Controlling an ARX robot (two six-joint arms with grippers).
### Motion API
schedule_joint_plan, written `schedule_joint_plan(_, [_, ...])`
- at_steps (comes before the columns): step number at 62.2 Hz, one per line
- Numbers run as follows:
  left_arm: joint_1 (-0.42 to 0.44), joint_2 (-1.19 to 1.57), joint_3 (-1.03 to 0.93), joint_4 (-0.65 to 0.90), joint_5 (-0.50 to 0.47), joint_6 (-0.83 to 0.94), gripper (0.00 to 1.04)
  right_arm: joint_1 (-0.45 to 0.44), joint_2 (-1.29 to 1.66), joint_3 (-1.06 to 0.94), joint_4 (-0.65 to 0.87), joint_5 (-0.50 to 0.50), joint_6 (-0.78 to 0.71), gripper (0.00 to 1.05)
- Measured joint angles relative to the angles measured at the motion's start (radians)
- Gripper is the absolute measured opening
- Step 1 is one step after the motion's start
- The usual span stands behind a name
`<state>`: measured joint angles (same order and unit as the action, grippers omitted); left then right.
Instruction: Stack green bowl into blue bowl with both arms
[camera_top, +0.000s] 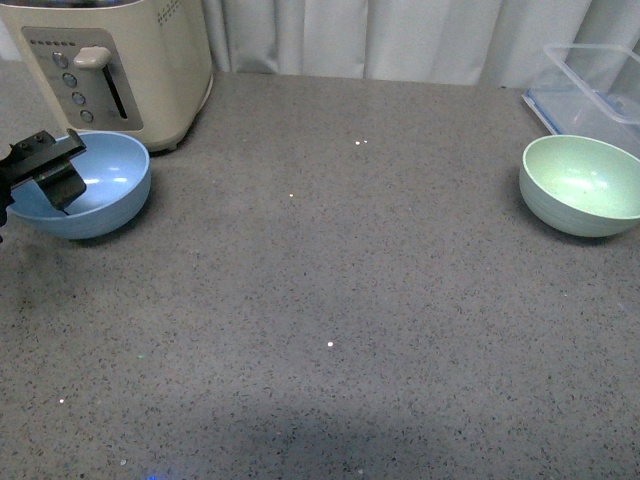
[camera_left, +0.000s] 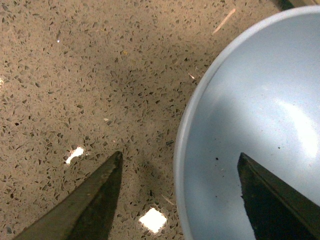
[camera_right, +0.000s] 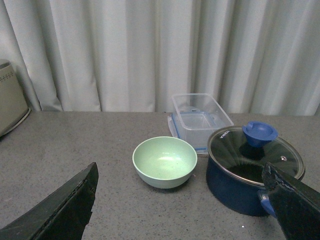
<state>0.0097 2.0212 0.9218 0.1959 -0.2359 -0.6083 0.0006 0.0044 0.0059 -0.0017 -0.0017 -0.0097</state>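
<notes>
Your left claw (camera_top: 55, 170) is hanging wide open, straddling blue bowl (camera_top: 110, 195) rim, gripping nothing. Bowl sitting far left on worktop (camera_top: 330, 300), just beside toaster (camera_top: 130, 60). Your right claw (camera_right: 180, 167) is gaping open, empty; green bowl (camera_top: 580, 190) sitting far right, apart from it.

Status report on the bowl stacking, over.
Left gripper open, astride rim of blue bowl. Right gripper open, empty, facing green bowl. Bowls unstacked. Blue pot beside green bowl.

The smooth round matte bowl (camera_top: 100, 205) at the black left gripper (camera_top: 55, 168) is light blue; the smooth round bowl (camera_top: 585, 190), pale mint-green; the countertop (camera_top: 330, 280), speckled grey.
</notes>
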Motion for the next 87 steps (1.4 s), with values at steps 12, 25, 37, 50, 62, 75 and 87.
schedule_joint_plan(12, [0.000, 0.000, 0.003, 0.000, 0.002, 0.000, 0.41, 0.000, 0.000, 0.000, 0.000, 0.000, 0.000, 0.96])
schedule_joint_plan(25, [0.000, 0.000, 0.007, 0.000, 0.005, 0.005, 0.09, 0.000, 0.000, 0.000, 0.000, 0.000, 0.000, 0.96])
schedule_joint_plan(37, [-0.014, -0.015, 0.013, 0.000, 0.008, 0.037, 0.04, 0.000, 0.000, 0.000, 0.000, 0.000, 0.000, 0.96])
schedule_joint_plan(50, [-0.171, -0.083, -0.013, -0.066, 0.061, 0.066, 0.04, 0.000, 0.000, 0.000, 0.000, 0.000, 0.000, 0.96])
schedule_joint_plan(62, [-0.389, -0.132, -0.014, -0.113, 0.135, 0.010, 0.04, 0.000, 0.000, 0.000, 0.000, 0.000, 0.000, 0.96])
schedule_joint_plan(75, [-0.517, -0.136, -0.029, -0.130, 0.142, -0.028, 0.04, 0.000, 0.000, 0.000, 0.000, 0.000, 0.000, 0.96])
schedule_joint_plan(87, [-0.550, -0.136, -0.046, -0.132, 0.132, -0.030, 0.04, 0.000, 0.000, 0.000, 0.000, 0.000, 0.000, 0.96])
